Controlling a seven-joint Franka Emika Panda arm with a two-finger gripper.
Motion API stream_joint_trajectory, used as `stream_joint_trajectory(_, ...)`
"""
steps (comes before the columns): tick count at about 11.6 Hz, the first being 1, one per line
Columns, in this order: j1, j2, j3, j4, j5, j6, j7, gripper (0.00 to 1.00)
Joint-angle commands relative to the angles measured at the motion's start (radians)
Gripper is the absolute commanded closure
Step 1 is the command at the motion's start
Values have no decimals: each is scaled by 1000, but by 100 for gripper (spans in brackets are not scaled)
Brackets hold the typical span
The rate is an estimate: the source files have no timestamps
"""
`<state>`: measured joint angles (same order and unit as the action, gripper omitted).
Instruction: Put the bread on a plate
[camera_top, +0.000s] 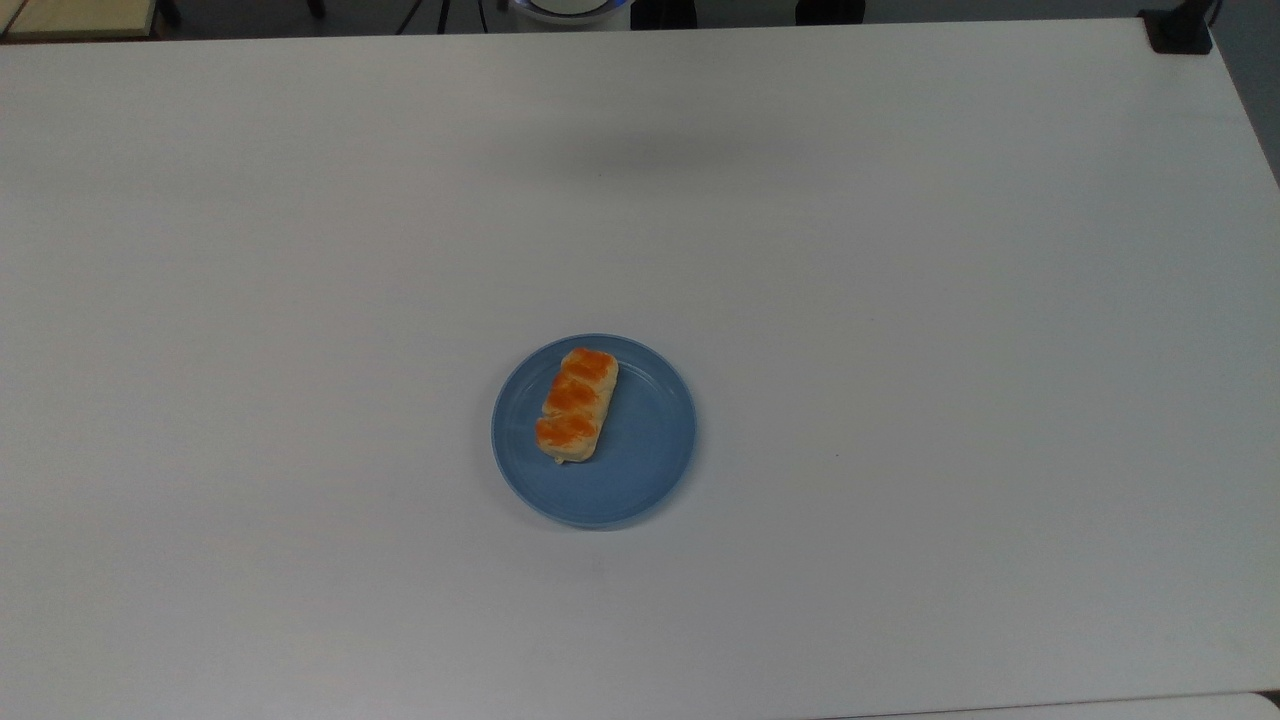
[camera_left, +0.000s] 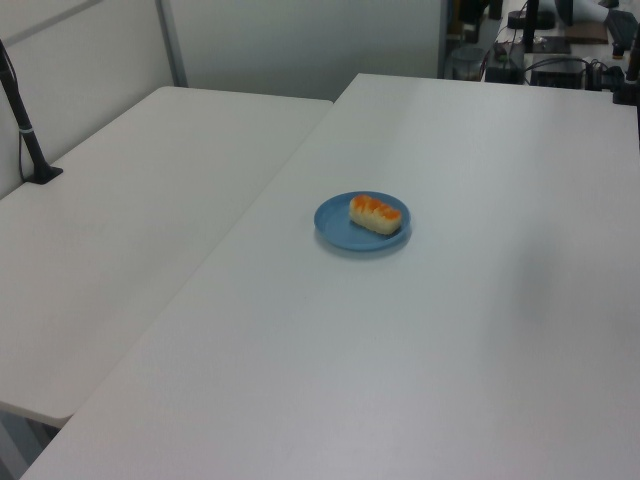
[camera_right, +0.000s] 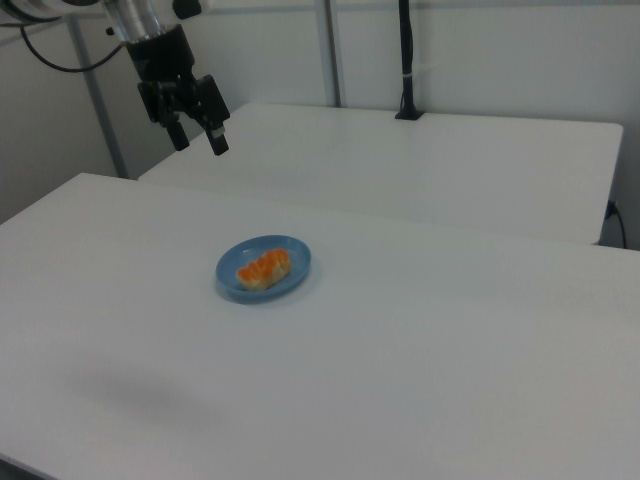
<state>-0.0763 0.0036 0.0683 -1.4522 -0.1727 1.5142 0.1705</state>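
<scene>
My gripper (camera_right: 198, 137) hangs high in the air in the right view's upper left, well above the white table (camera_right: 420, 340) and well apart from the plate (camera_right: 292, 276). My two black fingers (camera_right: 216, 142) stand spread apart with open space between them, and they grip nothing and touch nothing. The bread (camera_top: 577, 405) lies flat on the light-blue plate (camera_top: 650, 450), resting on the plate's floor toward the top view's left half, its long axis running slantwise from the top view's upper right to lower left, with three orange-brown patches along its top. In the left view the bread (camera_left: 376, 214) sits toward the right and far side of the plate (camera_left: 335, 225), inside the rim. In the right view the bread (camera_right: 263, 268) lies across the middle of the plate. The plate rests on the table (camera_top: 950, 300) near the middle of the top view, and a second white table (camera_left: 120, 220) stands alongside in the left view's left.
</scene>
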Motion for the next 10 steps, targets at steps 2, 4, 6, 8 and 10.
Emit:
stream_joint_trajectory(2, 135, -96, -192, -132, 54, 116, -89, 0)
stream_joint_trajectory(4, 138, -50, -183, -126, 58, 150, -19, 0)
stream_joint_trajectory(6, 121, -34, -124, -128, 58, 147, 58, 0)
stream_joint_trajectory(8, 112, -34, -119, -129, 58, 129, 14, 0)
stream_joint_trajectory(10, 110, -31, -119, -125, 58, 130, -3, 0)
